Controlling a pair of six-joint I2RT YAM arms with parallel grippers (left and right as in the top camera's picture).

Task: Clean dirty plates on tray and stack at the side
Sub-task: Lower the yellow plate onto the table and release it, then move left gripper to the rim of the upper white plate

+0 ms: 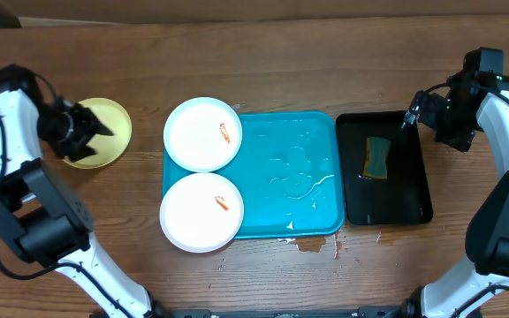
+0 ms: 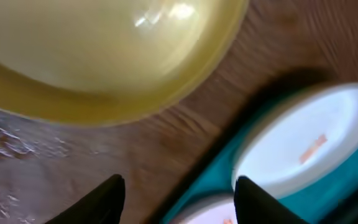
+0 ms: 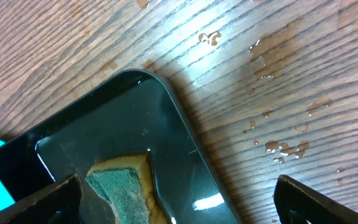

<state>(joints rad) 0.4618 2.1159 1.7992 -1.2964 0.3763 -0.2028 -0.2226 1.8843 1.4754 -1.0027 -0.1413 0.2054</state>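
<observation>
Two white plates, the far one (image 1: 202, 133) and the near one (image 1: 201, 211), lie on the left end of the turquoise tray (image 1: 294, 181), each with a small orange-red smear. The pale yellow plate (image 1: 104, 132) sits on the table to the left of the tray. My left gripper (image 1: 94, 129) is open and empty just over that plate's edge; the left wrist view shows the plate (image 2: 98, 50) close up, the gripper's fingertips (image 2: 178, 202) spread and a white plate (image 2: 303, 146). My right gripper (image 1: 411, 117) is open and empty at the far right corner of the black tray.
A black tray (image 1: 383, 168) right of the turquoise one holds water and a green-and-yellow sponge (image 1: 377, 157), also in the right wrist view (image 3: 126, 190). Water drops lie on the table at the turquoise tray's front edge (image 1: 312, 246) and beside the black tray (image 3: 278, 146).
</observation>
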